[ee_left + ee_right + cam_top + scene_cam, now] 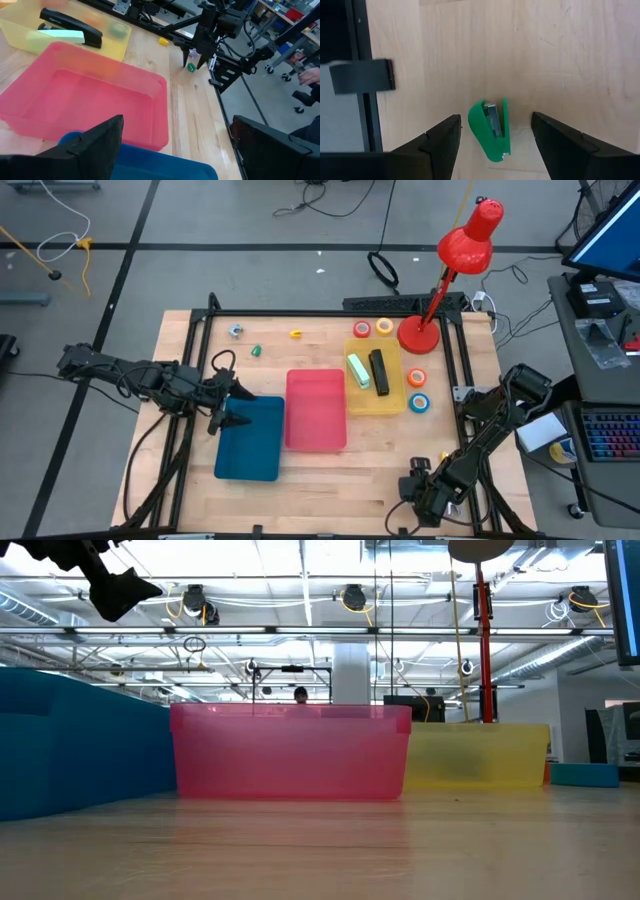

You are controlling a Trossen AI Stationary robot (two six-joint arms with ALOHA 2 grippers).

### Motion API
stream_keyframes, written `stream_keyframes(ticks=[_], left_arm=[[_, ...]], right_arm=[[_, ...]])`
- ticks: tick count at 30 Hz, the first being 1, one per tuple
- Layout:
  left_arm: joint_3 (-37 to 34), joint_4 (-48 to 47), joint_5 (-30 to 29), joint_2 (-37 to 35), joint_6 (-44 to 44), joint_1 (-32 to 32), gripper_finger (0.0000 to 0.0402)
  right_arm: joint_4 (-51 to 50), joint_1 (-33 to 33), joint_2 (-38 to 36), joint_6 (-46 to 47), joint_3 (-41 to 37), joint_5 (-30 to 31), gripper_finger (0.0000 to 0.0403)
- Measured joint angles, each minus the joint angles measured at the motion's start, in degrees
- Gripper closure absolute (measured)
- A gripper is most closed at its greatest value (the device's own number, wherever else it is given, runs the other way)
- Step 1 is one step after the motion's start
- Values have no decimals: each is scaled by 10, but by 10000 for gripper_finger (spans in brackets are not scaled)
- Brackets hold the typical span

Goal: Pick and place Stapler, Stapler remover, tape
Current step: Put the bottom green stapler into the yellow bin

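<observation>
A green stapler remover lies flat on the wood near the table's front right corner. My right gripper points down over it, open, with one finger on each side and a gap to both. Across the table the same remover shows under that gripper. A green stapler and a black stapler lie in the yellow tray. Two tape rolls lie behind that tray and two at its right side. My left gripper hangs open above the blue tray.
A pink tray stands between the blue and yellow trays. A red desk lamp stands on its base at the back right. Small pieces lie at the far left, and a yellow piece lies near the right gripper.
</observation>
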Motion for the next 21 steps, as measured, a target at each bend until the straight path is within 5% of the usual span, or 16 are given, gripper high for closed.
stream_keyframes(ticks=[21], left_arm=[[0, 0, 0, 0, 4, 0, 36]], right_arm=[[2, 0, 0, 19, 0, -1, 165]])
